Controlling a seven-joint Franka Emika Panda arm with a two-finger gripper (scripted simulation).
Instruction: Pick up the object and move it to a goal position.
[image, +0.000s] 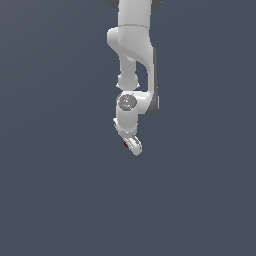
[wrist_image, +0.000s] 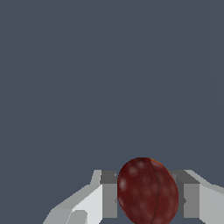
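The claw (wrist_image: 148, 201) squeezes the dark red lump (wrist_image: 148, 196) between its two fingers (wrist_image: 109, 199), low in the frame.

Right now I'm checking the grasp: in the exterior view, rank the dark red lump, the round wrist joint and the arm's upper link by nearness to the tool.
1. Dark red lump, at the tool.
2. Round wrist joint, above.
3. Upper link, topmost.

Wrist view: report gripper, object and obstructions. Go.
Gripper shut on dark red roundish object, a finger on either side. Exterior view: object barely visible beside gripper. Nothing seen in the way.
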